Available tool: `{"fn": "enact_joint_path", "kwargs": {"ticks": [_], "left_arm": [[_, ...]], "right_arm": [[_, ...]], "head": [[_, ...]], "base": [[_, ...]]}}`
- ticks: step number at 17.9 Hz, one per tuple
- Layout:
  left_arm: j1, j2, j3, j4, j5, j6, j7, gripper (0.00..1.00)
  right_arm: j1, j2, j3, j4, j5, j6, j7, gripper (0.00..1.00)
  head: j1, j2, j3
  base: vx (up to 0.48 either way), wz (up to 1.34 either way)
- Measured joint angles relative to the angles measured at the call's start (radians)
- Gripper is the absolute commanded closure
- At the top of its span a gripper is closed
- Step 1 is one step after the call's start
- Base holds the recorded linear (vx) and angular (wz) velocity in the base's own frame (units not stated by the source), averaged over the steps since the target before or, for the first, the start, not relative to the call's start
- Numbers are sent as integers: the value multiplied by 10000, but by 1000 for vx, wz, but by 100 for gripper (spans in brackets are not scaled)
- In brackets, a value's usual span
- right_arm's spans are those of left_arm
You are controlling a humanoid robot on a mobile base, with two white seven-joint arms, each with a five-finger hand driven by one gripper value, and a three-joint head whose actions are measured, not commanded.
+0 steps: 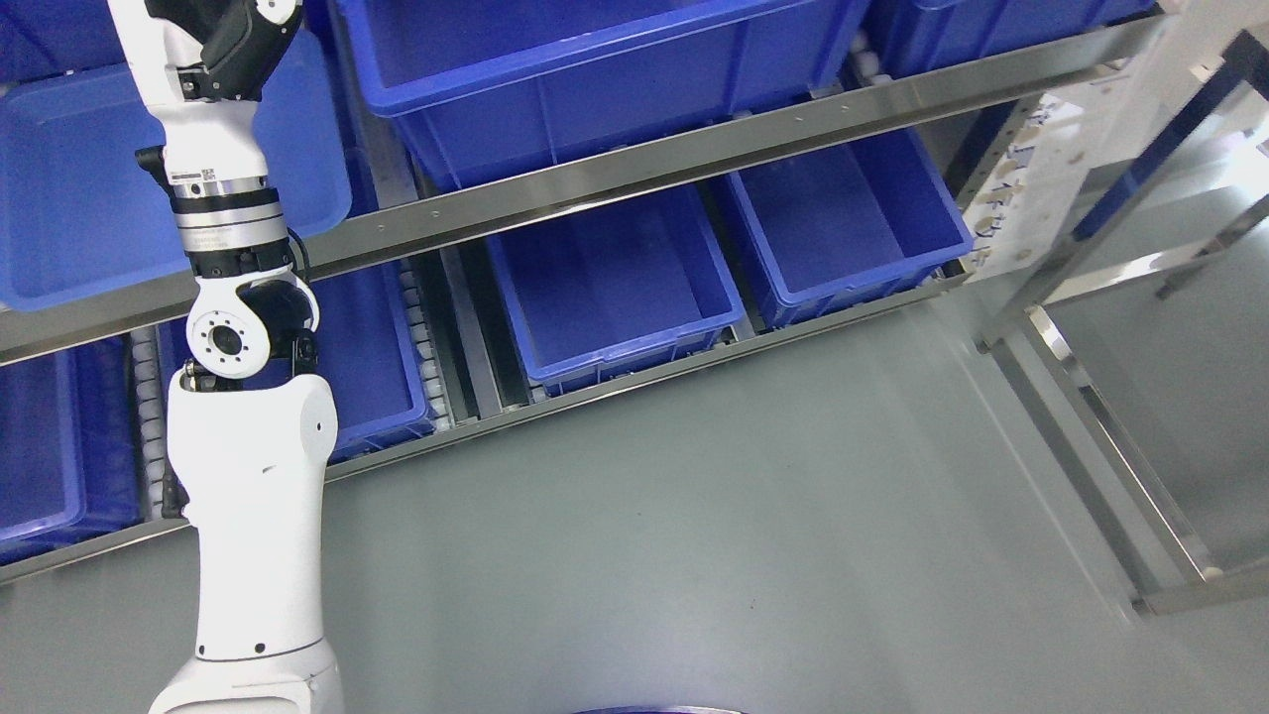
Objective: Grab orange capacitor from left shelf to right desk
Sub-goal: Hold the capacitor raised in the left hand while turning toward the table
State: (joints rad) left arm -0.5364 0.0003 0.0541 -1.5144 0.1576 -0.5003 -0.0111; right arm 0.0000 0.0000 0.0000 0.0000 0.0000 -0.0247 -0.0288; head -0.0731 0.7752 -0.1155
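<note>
Orange capacitor could not be seen in any bin. The left arm (248, 476) came up from the bottom left and reached past the top edge, so its hand was out of the picture and I could not tell if it was open. A small label on the arm was too tiny to read. Blue bins (615, 288) sat on the shelf (634, 164) above the grey floor (694, 555).

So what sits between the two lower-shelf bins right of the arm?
In the head view, only a narrow dark gap of the shelf separates the middle bin from the right bin; nothing stands there.
</note>
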Motion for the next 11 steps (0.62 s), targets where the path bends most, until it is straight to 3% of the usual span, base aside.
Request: {"fn": "enact_joint_path", "kwargs": {"ticks": [11], "left_arm": [[4, -3, -312, -110, 3, -59, -4, 99]], "right_arm": [[3, 0, 0, 0, 0, -1, 0, 0]], "head": [[0, 0, 0]], "base": [[-48, -360]]}}
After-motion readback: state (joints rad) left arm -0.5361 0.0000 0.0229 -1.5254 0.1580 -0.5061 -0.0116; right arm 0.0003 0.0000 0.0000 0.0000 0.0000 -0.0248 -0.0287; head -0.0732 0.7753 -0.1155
